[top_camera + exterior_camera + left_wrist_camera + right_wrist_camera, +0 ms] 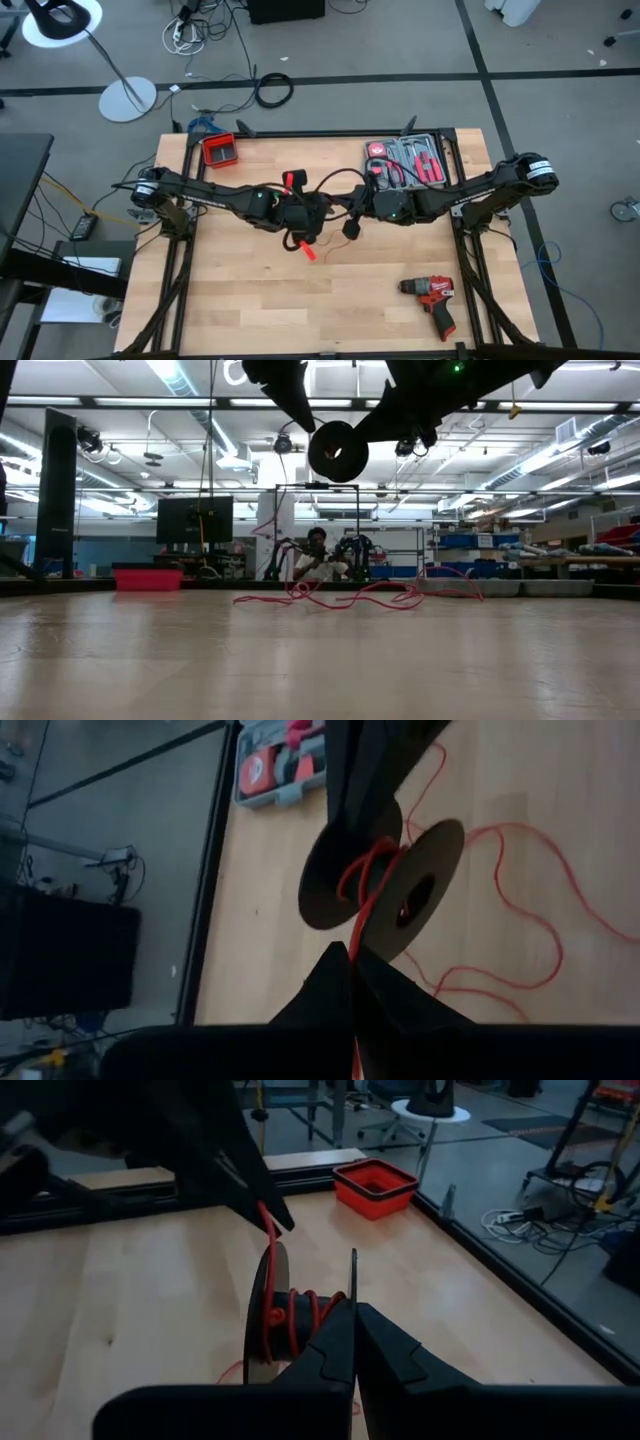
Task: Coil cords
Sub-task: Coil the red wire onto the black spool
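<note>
- A red bin (219,150) sat at the far left part of the wooden surface (250,300), well apart from both arms.
- The left tool (352,982) hung above the middle of the surface, its fingers pressed fully together on a strand of the red cord (362,925); the strand ran taut from the fingertips up to a black spool (385,870) just ahead of it.
- That spool was held in the air between the two arms; the low view showed it as a dark disc (337,451) clear of the surface.
- A few turns of red cord were wound on the spool's hub (295,1315).
- The rest of the cord lay loose on the surface in wide curls (340,595) below and beyond the spool; the left wrist view showed the same loops (530,910) spread across the wood.
- The right tool (354,1330) came in from the right, its fingers closed together on the edge of one spool flange (353,1280).
- A grey tool case (410,160) with red-handled tools lay at the far right of the surface, near the right arm.
- A red drill (432,297) lay alone at the near right, well apart from the cord.
</note>
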